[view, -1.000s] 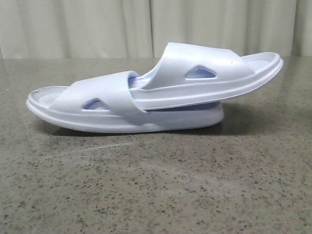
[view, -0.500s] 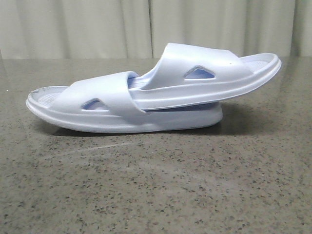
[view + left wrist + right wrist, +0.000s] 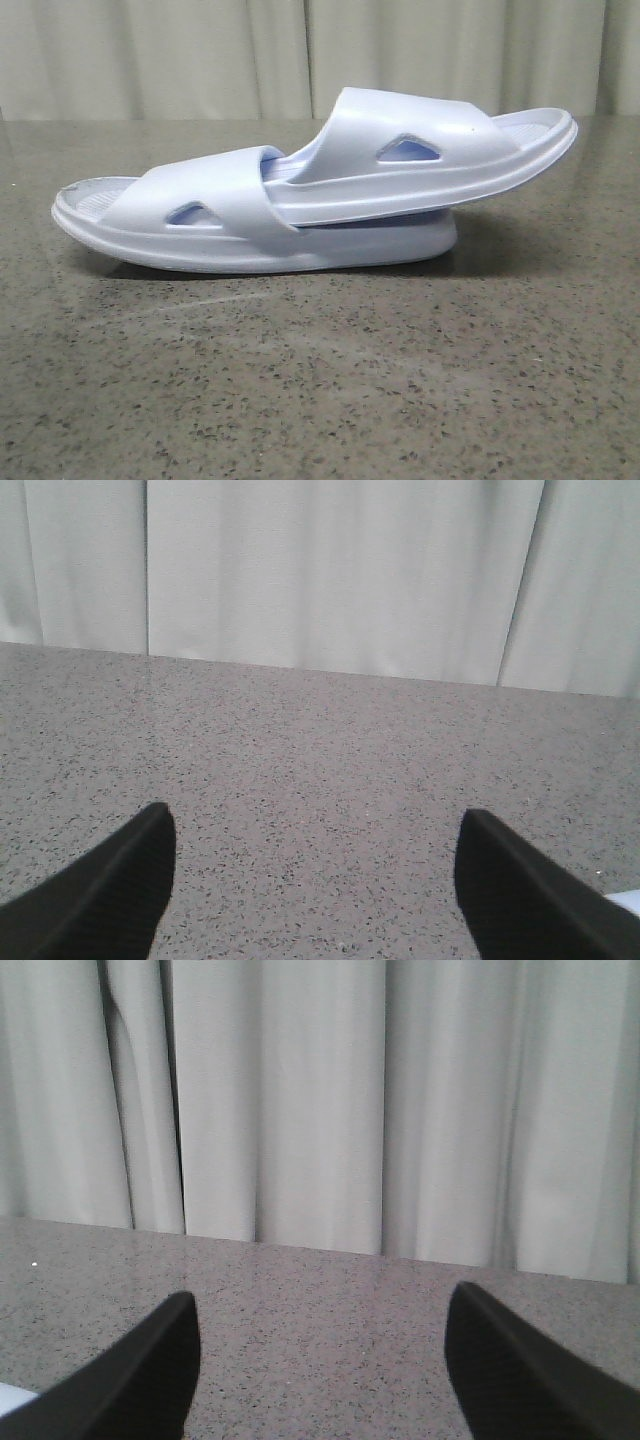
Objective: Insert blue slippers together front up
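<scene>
Slippers position: blue slippers [image 3: 310,190] nested mid-tabletop [image 3: 320,380]; upper slipper [image 3: 430,150] threaded under strap of lower slipper [image 3: 200,215], both straps up.
Left claw [image 3: 312,880]: spread wide, empty, over bare stone.
Right claw [image 3: 318,1370]: spread wide, empty.
Risk, tip: right end of upper slipper overhangs, tilted up; likely to lever out if bumped.
Risk, slide: smooth foam on polished stone; nudge probably shifts pair.
Material: pale moulded foam, triangular cutouts, ribbed footbed.
Tabletop texture: speckled grey, glossy.
</scene>
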Action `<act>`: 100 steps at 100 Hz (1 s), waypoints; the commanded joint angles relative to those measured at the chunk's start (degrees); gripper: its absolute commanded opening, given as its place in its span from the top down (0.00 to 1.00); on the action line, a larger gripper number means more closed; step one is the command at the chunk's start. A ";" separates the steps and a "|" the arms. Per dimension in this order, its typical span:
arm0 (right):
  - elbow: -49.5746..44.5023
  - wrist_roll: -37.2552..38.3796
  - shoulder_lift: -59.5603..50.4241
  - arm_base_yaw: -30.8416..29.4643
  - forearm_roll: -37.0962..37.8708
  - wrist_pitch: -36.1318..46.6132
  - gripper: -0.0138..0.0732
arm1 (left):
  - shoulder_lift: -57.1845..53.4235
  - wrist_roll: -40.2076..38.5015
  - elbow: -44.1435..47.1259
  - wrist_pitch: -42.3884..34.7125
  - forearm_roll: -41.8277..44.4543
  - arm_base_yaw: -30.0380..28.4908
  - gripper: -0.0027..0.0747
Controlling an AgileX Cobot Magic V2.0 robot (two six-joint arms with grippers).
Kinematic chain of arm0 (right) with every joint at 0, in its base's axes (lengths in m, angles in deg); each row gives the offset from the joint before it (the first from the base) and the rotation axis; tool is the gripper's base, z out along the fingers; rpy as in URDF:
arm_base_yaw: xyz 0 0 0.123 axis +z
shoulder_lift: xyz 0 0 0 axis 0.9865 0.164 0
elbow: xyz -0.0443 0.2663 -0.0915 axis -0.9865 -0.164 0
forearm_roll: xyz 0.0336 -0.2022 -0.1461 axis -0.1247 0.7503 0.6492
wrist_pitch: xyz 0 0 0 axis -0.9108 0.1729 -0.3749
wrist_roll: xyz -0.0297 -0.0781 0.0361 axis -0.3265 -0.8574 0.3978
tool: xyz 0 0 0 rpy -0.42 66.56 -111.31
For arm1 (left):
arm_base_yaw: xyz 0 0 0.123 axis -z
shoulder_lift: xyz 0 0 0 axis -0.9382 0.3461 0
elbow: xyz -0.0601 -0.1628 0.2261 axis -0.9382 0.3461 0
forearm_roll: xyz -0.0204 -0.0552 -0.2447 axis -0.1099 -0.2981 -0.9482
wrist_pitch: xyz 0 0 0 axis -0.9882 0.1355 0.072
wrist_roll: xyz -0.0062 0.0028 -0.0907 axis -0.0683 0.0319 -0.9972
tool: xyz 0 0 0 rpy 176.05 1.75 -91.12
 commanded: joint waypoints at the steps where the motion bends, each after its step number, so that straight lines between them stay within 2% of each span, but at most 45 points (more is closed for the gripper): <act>1: 1.52 -0.54 -0.06 -0.05 1.04 2.72 0.40 | 0.08 0.12 -1.70 0.71 -0.35 0.20 0.38; 10: 1.52 -0.54 -0.06 -0.05 1.04 2.60 0.56 | 0.08 0.12 -1.70 0.71 -0.35 0.20 0.50; 28: 1.52 -0.54 -0.06 -0.05 0.96 2.72 0.96 | 0.08 0.12 -1.70 0.71 -0.35 0.20 0.84; 34: 1.52 -0.54 -0.06 -0.05 0.12 2.72 0.96 | 0.08 0.12 -1.70 0.71 -0.35 0.20 0.94; 53: 1.52 -0.54 -0.06 -0.05 -2.82 2.22 0.96 | 0.08 0.12 -1.70 0.71 -0.35 0.20 0.94; 100: 1.52 -0.54 -0.06 -0.05 -2.82 2.22 0.96 | 0.08 0.12 -1.70 0.71 -0.35 0.20 0.94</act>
